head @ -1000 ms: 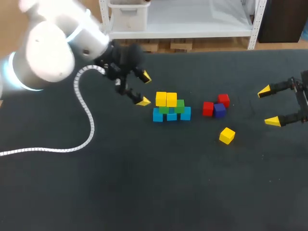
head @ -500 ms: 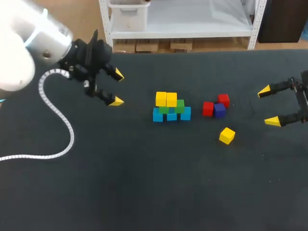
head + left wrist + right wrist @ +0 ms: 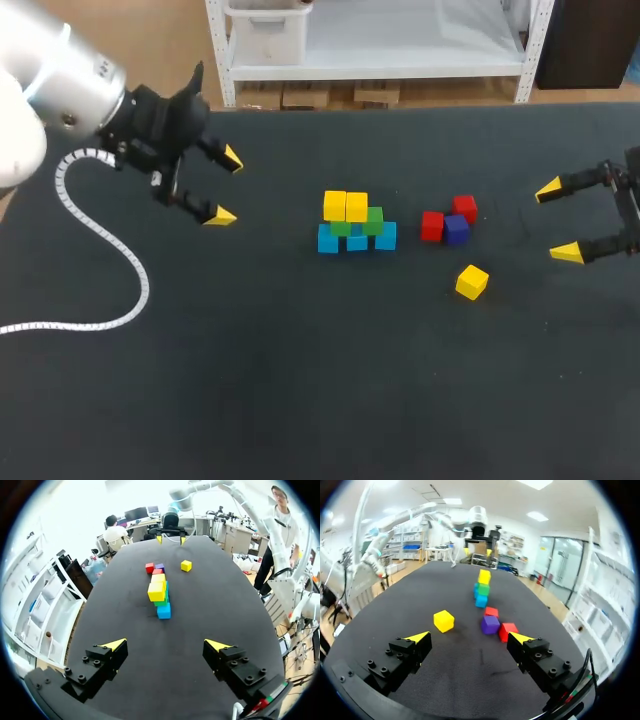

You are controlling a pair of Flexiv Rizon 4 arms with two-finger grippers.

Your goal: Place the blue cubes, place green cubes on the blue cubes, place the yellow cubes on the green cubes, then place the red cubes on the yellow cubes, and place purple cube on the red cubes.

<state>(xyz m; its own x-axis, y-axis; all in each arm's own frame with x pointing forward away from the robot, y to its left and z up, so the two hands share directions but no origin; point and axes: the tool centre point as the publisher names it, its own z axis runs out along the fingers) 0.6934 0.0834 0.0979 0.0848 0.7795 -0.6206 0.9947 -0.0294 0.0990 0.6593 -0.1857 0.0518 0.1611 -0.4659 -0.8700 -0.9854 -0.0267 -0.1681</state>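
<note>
Our right pincer [image 3: 558, 221] sits wide open and empty, with the loose small yellow cube [image 3: 472, 281] near it on the dark tabletop [image 3: 300, 380]. Our left pincer [image 3: 227, 187] is wide open too, well off from the blue-green-yellow cube stack [image 3: 357, 225]. That cube looks light, rigid, maybe slick, so we'd pinch two opposite flat faces squarely.

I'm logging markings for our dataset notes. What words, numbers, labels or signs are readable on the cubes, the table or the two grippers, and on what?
None can be read.
The blue cubes, green cubes, yellow cubes, red cubes and purple cube show plain faces.
The table is a plain dark surface.
No print shows on the left gripper or right gripper.
</note>
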